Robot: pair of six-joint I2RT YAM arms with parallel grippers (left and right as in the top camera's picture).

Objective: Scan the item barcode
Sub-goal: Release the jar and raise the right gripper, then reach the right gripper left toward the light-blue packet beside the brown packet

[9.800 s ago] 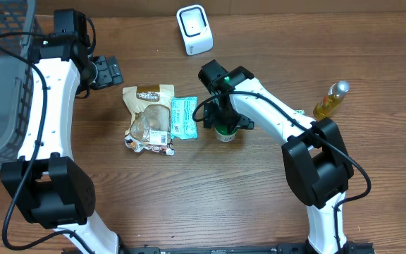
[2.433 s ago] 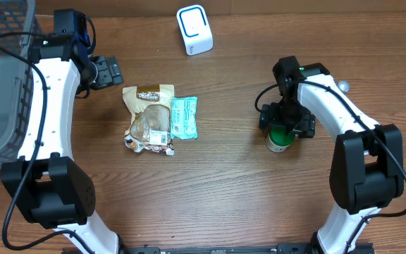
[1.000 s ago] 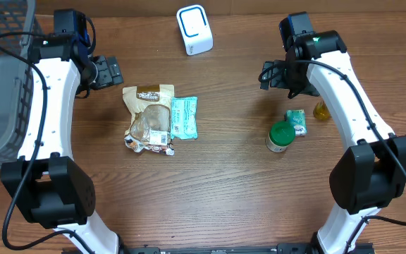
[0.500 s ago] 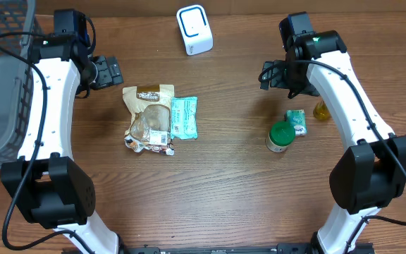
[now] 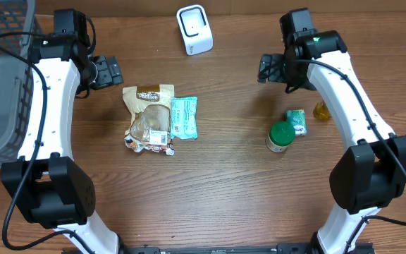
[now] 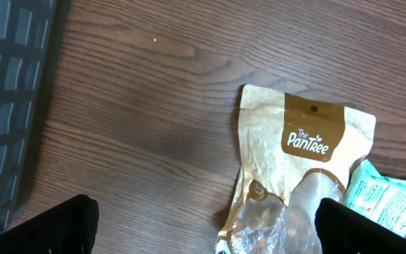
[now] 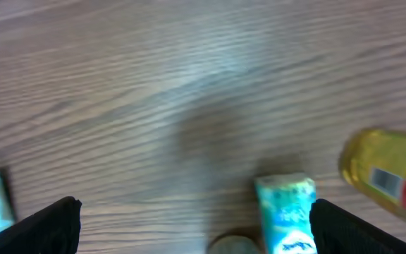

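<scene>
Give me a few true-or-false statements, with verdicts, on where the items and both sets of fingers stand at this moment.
1. The packet lies right beside the pouch. True.
2. The right fingers hold the jar. False: they are open and empty, and the jar stands on the table, apart from them.
3. The left fingers are open. True.
4. The scanner touches the pouch. False: bare table lies between them.

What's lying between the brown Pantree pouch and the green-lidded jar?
A teal packet, right beside the Pantree pouch; from it to the green-lidded jar the table is bare wood. The overhead view shows this.
</scene>
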